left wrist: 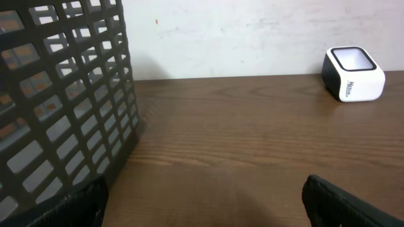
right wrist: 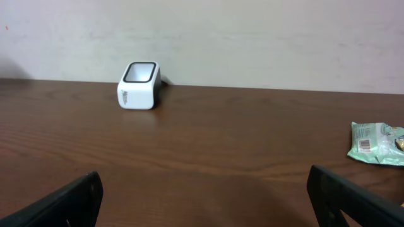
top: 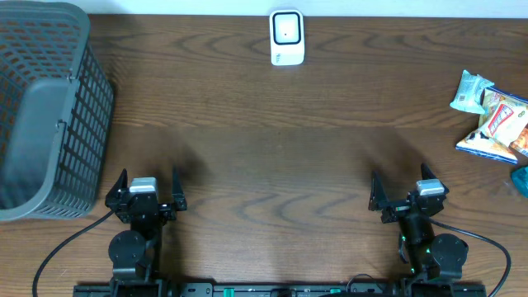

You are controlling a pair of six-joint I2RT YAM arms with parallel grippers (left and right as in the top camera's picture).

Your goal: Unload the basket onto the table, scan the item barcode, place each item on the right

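Observation:
A white barcode scanner (top: pixel 287 37) with a dark window stands at the far middle of the wooden table; it also shows in the left wrist view (left wrist: pixel 353 74) and the right wrist view (right wrist: pixel 139 85). Snack packets (top: pixel 493 117) lie at the right edge, a pale green one (right wrist: pixel 377 143) with its barcode label facing my right wrist camera. My left gripper (top: pixel 146 188) is open near the front left, nothing between its fingers (left wrist: pixel 341 202). At the front right my right gripper (top: pixel 406 194) is open too, empty, well short of the packets.
A dark grey mesh basket (top: pixel 45 107) fills the left side of the table, close beside my left gripper; its wall (left wrist: pixel 63 107) looms in the left wrist view. A teal item (top: pixel 520 180) pokes in at the right edge.

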